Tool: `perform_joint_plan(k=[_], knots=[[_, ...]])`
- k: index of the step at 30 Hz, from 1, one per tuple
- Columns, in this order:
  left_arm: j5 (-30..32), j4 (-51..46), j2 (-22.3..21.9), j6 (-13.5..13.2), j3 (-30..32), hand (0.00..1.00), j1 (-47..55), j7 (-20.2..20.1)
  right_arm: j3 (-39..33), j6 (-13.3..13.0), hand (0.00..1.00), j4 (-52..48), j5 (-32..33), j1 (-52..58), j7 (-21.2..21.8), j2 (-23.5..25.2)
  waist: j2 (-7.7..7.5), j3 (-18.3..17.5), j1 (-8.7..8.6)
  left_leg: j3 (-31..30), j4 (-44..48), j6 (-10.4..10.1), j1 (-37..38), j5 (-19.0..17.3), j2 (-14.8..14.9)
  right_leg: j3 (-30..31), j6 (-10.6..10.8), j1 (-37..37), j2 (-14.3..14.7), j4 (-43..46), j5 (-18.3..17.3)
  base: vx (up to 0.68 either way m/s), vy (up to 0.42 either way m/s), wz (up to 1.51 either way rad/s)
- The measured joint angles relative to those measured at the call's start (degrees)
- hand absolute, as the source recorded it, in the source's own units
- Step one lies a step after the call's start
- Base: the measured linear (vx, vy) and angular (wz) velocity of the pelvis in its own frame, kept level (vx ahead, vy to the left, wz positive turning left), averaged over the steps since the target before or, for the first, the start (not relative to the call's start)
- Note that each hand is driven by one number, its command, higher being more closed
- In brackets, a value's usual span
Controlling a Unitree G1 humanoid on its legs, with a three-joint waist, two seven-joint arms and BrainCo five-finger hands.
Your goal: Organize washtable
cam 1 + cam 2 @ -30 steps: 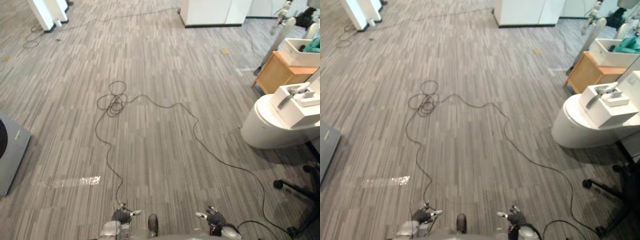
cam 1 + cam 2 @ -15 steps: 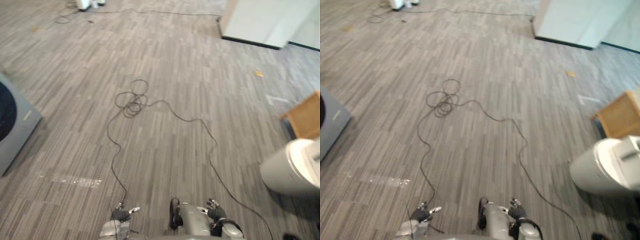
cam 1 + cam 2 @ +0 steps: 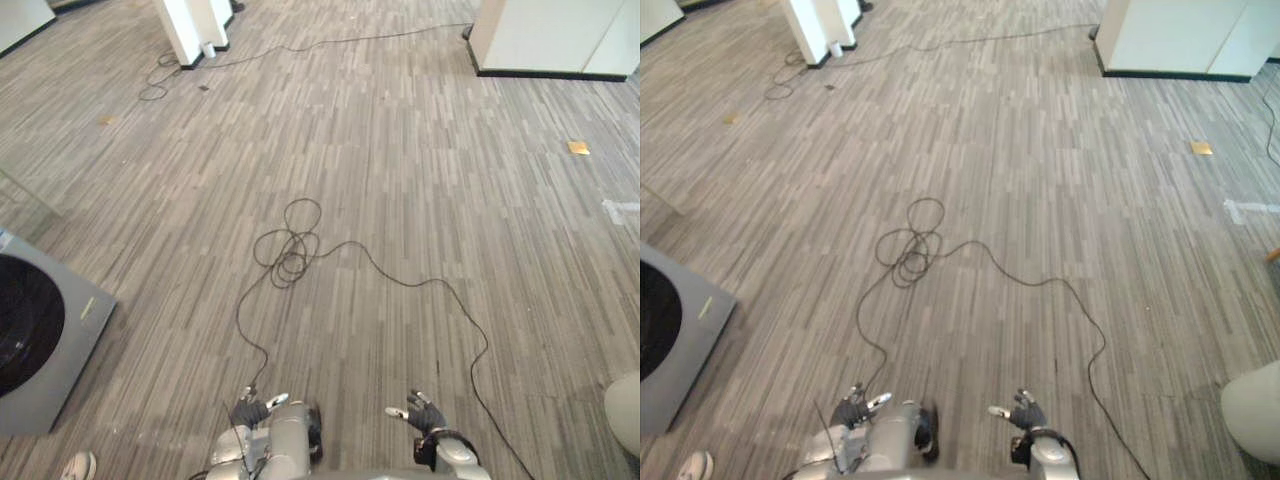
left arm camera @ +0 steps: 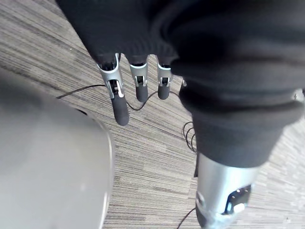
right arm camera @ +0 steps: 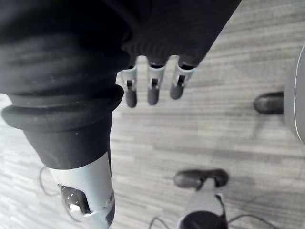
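1. a grey machine (image 3: 70,335) with a dark round opening stands at the left edge (what lies inside it i cannot tell).
2. the striped floor (image 3: 400,180) lies open ahead, as far as a white pillar (image 3: 195,25) and a white cabinet (image 3: 555,35); a white rounded body (image 3: 625,405) cuts in at the lower right, a person's shoe (image 3: 78,466) at the lower left.
3. the left hand (image 3: 250,410) and right hand (image 3: 425,415) hang low over the floor, fingers (image 4: 120,107) straight and loose, holding nothing.
4. where the washtable stands, and which way it runs, i cannot tell.

Floor (image 3: 400,200) grey, streaked in light-and-dark plank stripes | near left, grey machine (image 3: 70,345) with black round face | far right, white cabinet (image 3: 550,35), black base | yellow scrap (image 3: 578,147) at right
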Motion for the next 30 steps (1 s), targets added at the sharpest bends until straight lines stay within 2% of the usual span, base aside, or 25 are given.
perform_joint_plan(k=[3, 4, 5, 6, 7, 8, 9, 10, 11, 13, 15, 16, 17, 18, 19, 20, 21, 22, 23, 24, 25, 27, 28, 29, 30], knots=[[0.0, 0.5, 1.8, 0.1, 0.0, 0.00, -0.2, 0.0, -0.1, 0.0, 0.00, 0.6, -0.1, 0.9, 0.2, 1.0, -3.63, -1.3, 0.43, 1.2, 2.2, 3.7, 0.8, -4.8, -3.0, 2.7, -0.1, -3.3, -3.4, 10.1, 0.3, 0.52, 0.246, -0.04], [-0.1, 0.5, 2.4, 0.1, 0.0, 0.00, -0.3, -0.1, -0.2, 0.0, 0.00, 0.8, -0.3, 1.1, 0.2, 1.3, -5.02, -1.1, 0.61, 2.5, 2.6, 4.2, 3.5, -7.4, -3.7, 4.0, 3.6, -7.1, -3.6, 22.2, 1.3, 0.64, 0.273, -0.09], [0.0, 1.2, 3.2, 0.2, -0.4, 0.00, -0.7, -0.1, -0.5, -0.1, 0.00, 0.5, -0.7, 1.0, 0.4, 1.6, -5.90, -0.9, 0.10, 2.4, 2.2, 4.6, 7.8, -9.9, -5.0, 5.5, 11.3, -11.9, -4.3, 37.2, 6.0, 0.51, 0.198, -0.12], [0.0, 1.9, 3.5, 0.3, -0.9, 0.00, -0.9, -0.1, -0.6, -0.2, 0.00, 0.2, -1.1, 1.1, 0.7, 1.6, -5.49, -0.6, -0.15, 2.4, 2.2, 4.8, 9.9, -11.4, -5.4, 5.7, 13.4, -14.2, -4.3, 43.8, 7.1, 0.52, 0.177, -0.08], [0.1, 2.2, 3.6, 0.6, -2.0, 0.00, -0.9, -0.1, -0.6, -0.3, 0.00, -0.5, -1.7, 1.2, 1.4, 1.3, -5.50, -0.6, -0.57, 2.4, 2.2, 5.2, 13.3, -12.7, -5.4, 5.0, 12.8, -16.9, -4.4, 51.0, 6.8, 0.53, 0.129, 0.02], [0.1, 2.4, 3.4, 0.7, -3.5, 0.00, -1.0, -0.1, -0.6, -0.4, 0.00, -2.1, -2.1, 2.1, 1.4, 1.1, -5.20, -0.7, -1.20, 2.1, 0.2, 5.5, 18.8, -14.5, -5.2, 1.8, 9.7, -21.8, -4.6, 56.3, 4.6, 0.54, 0.109, 0.04], [0.1, 2.3, 3.3, 0.7, -3.9, 0.00, -1.0, -0.1, -0.7, -0.6, 0.00, -2.6, -2.1, 2.2, 1.4, 1.0, -5.19, -0.7, -1.20, 2.0, -1.3, 5.5, 20.7, -14.9, -5.2, 0.5, 8.4, -24.2, -4.5, 56.4, 3.8, 0.64, 0.092, 0.02], [0.1, 2.4, 2.7, 0.7, -4.0, 0.00, -1.5, -0.2, -1.3, -0.7, 0.00, -4.0, -2.1, 2.6, 1.4, 1.0, -5.07, -0.7, -1.44, 1.7, -4.1, 5.6, 23.8, -15.9, -5.0, -2.2, 6.1, -29.8, -4.2, 53.8, 2.3, 0.44, 0.027, 0.00], [0.1, 2.7, 2.4, 0.7, -4.0, 0.00, -1.8, -0.2, -1.3, -0.8, 0.00, -4.4, -2.1, 2.5, 1.4, 0.7, -4.85, -0.5, -1.83, 1.3, -5.1, 5.7, 25.2, -16.2, -4.8, -3.8, 5.2, -32.1, -4.0, 51.1, 1.6, 0.55, 0.007, 0.22], [0.6, 4.9, 1.4, 0.8, -5.0, 0.00, -2.5, -0.2, -1.4, -1.2, 0.00, -4.0, -2.1, 1.5, 1.4, -1.5, -3.42, 0.2, -4.01, -0.6, -8.9, 5.2, 30.6, -17.0, -2.9, -7.7, 4.7, -36.9, -2.6, 34.6, 2.4, 0.66, -0.039, 0.59], [0.7, 5.8, 1.3, 0.7, -7.4, 0.00, -2.4, -0.4, -3.1, -1.0, 0.00, -3.0, -1.4, 1.3, 1.4, -1.8, -3.12, 0.2, -5.22, -4.5, -13.6, 4.5, 36.1, -16.8, -2.6, -8.6, 3.8, -38.2, -1.4, 11.3, 12.9, 0.75, -0.102, 0.82], [0.6, 6.4, 1.2, 0.7, -7.5, 0.00, -2.4, -0.4, -3.1, -1.0, 0.00, -2.4, -1.3, 0.8, 1.5, -1.9, -2.82, 0.0, -5.84, -6.0, -13.6, 3.6, 37.1, -17.0, -2.0, -8.2, 2.3, -38.2, -0.8, 11.1, 17.8, 0.79, -0.187, 0.75], [0.6, 7.5, 0.9, 0.9, -7.2, 0.00, -2.6, -0.4, -3.2, -0.7, 0.00, -1.3, -1.3, -0.1, 1.5, -2.1, -1.38, -1.0, -6.23, -8.6, -12.6, 2.5, 37.8, -16.6, -0.4, -7.5, 0.3, -37.9, 0.3, 12.8, 23.8, 0.81, -0.212, 0.51], [0.7, 8.3, 0.1, 0.9, -6.9, 0.00, -2.9, -0.4, -3.4, -0.5, 0.00, -1.2, -1.9, -1.2, 1.4, -2.6, 0.43, -0.9, -5.60, -10.6, -9.8, -1.3, 37.9, -14.2, 1.3, -9.2, -0.7, -37.9, 0.4, 18.2, 19.6, 0.80, -0.208, 0.44], [0.7, 8.3, -0.4, 0.9, -6.8, 0.00, -2.8, -0.4, -3.6, -0.3, 0.00, -1.2, -2.0, -1.3, 1.4, -3.0, 0.98, -0.9, -5.62, -11.7, -7.2, -2.8, 37.3, -12.0, 1.1, -9.9, -0.8, -37.6, 0.3, 20.3, 17.6, 0.76, -0.185, 0.25], [0.7, 7.8, -1.6, 0.8, -6.1, 0.00, -2.7, -0.4, -3.7, -0.3, 0.00, -1.6, -2.1, -1.2, 1.4, -3.5, 2.10, -0.4, -5.76, -12.3, 1.2, -3.5, 35.2, -5.7, 0.9, -12.2, -1.7, -35.2, 0.3, 22.9, 15.1, 0.59, -0.173, 0.20], [0.7, 7.7, -1.8, 0.8, -5.3, 0.00, -2.6, -0.4, -3.2, -0.3, 0.00, -1.7, -2.1, -0.9, 1.4, -3.9, 2.90, -0.4, -5.92, -12.2, 7.5, -5.1, 33.0, -0.9, 1.0, -12.7, -1.8, -32.8, 0.8, 22.2, 14.0, 0.76, -0.236, 0.03], [0.7, 6.2, -2.1, 0.8, -3.6, 0.00, -1.7, -0.4, -2.1, -0.2, 0.00, -2.1, -2.1, -0.4, 1.3, -4.4, 3.43, -0.2, -5.29, -10.9, 22.9, -8.2, 26.5, 8.2, 2.4, -11.8, -2.4, -25.8, 2.0, 16.4, 11.3, 0.77, -0.176, -0.30], [0.7, 5.0, -2.1, 0.7, -2.6, 0.00, -1.4, -0.4, -2.2, 0.1, 0.00, -1.7, -2.0, -0.8, 1.3, -4.4, 4.78, 0.5, -4.30, -7.2, 36.8, -6.6, 20.3, 4.3, 6.1, -10.6, -2.4, -19.5, 4.7, 12.0, 10.1, 0.90, -0.141, -0.48], [0.7, 4.2, -2.0, 0.7, -2.0, 0.00, -1.2, -0.4, -2.2, 0.1, 0.00, -1.5, -1.8, -0.7, 1.2, -4.0, 4.73, 0.7, -3.78, -6.1, 41.1, -5.5, 17.4, 2.1, 7.3, -10.0, -3.1, -16.6, 5.4, 10.3, 9.7, 0.83, -0.065, -0.60], [0.6, 2.8, -1.2, 0.8, -2.0, 0.00, -1.0, -0.2, -2.2, 0.3, 0.00, -1.3, -1.2, -0.6, 1.1, -3.1, 3.92, 0.9, -2.66, -3.7, 44.1, -3.8, 12.4, -1.2, 7.8, -8.7, -3.5, -11.3, 5.8, 6.6, 9.3, 0.74, -0.067, -0.52], [0.2, 0.6, 0.4, 0.2, -2.0, 0.00, -0.1, -0.3, -1.0, 0.3, 0.00, 0.3, 0.1, -1.3, 1.1, -1.5, 1.83, 1.2, -2.00, 1.1, 35.6, -2.6, 3.0, -6.2, 6.6, -6.1, -2.7, -3.1, 4.8, -0.2, 8.0, 0.64, -0.022, -0.51], [0.0, 0.6, 0.5, 0.1, -2.0, 0.00, -0.2, -0.3, -0.9, 0.3, 0.00, 1.2, 0.1, -1.6, 1.1, -1.4, 1.63, 1.2, -1.76, 1.7, 30.5, -1.9, 1.7, -6.6, 5.8, -5.5, -2.4, -1.8, 4.4, -1.0, 7.6, 0.61, 0.044, -0.56], [-0.1, 0.6, 0.7, 0.0, -1.9, 0.00, -0.1, -0.2, -1.0, 0.4, 0.00, 2.6, 0.1, -1.8, 1.2, -1.3, 1.44, 1.3, -0.84, 2.5, 16.6, -1.9, -0.1, -6.5, 3.7, -4.1, -1.4, 0.7, 3.0, -2.7, 6.5, 0.50, 0.070, -0.51], [-0.6, 0.6, 0.8, -0.1, -1.8, 0.00, 0.1, -0.2, -1.0, 0.5, 0.00, 3.1, 0.1, -2.0, 1.1, -1.3, 1.40, 1.3, -0.44, 2.5, 9.7, -2.4, -0.8, -5.7, 2.6, -3.3, -1.1, 1.9, 2.4, -3.6, 5.9, 0.62, 0.147, -0.69]])
